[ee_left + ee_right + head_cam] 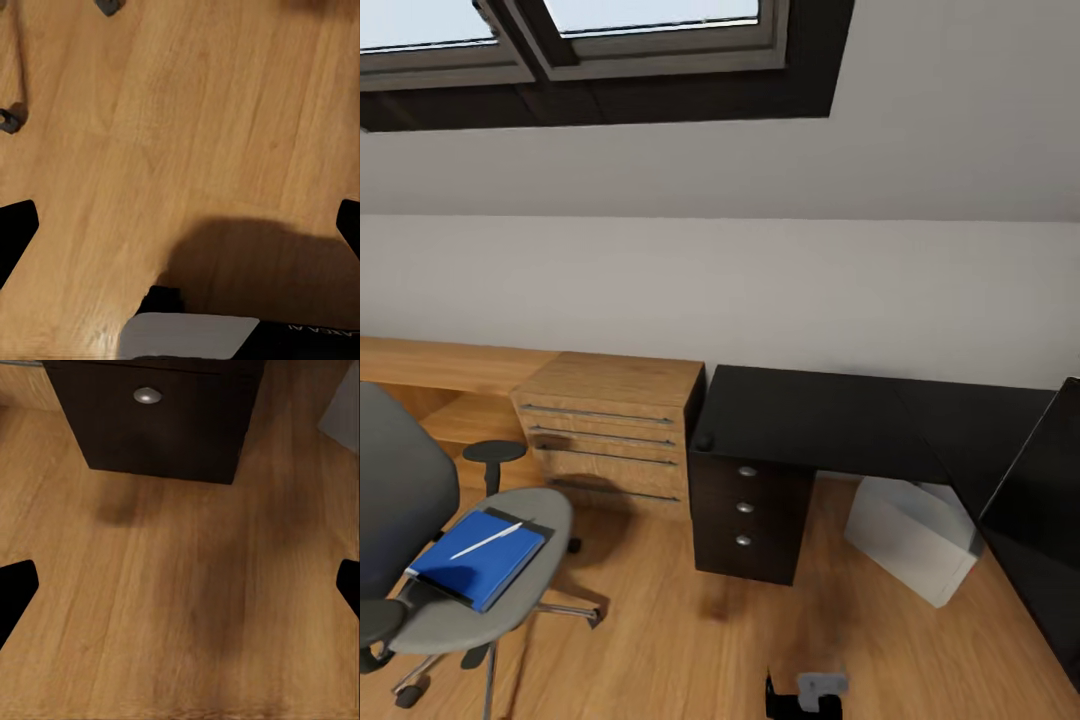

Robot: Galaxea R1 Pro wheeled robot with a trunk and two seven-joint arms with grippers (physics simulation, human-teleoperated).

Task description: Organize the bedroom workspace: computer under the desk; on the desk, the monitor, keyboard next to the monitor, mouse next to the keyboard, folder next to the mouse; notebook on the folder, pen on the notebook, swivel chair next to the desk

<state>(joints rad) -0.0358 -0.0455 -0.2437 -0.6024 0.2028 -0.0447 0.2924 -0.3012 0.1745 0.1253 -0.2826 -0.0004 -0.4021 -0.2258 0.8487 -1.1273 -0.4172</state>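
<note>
The grey swivel chair (420, 520) stands at the left on the wood floor. On its seat lies the blue folder (478, 558) with the white pen (486, 541) on top; I cannot make out a separate notebook. The black desk (810, 420) stands against the wall, and the pale computer (915, 540) sits under it. A small black rounded thing (703, 440), perhaps the mouse, rests on the desk's left front corner. The keyboard is out of view. My left gripper (180, 229) hangs open over bare floor. My right gripper (180, 589) is open in front of the desk's drawer unit (157, 420).
A light-wood drawer cabinet (610, 430) and a low wooden ledge (440, 365) stand left of the desk. A black flat panel (1040, 520) fills the right edge; I cannot tell whether it is desk or monitor. Chair castors (10, 120) are close to my left gripper.
</note>
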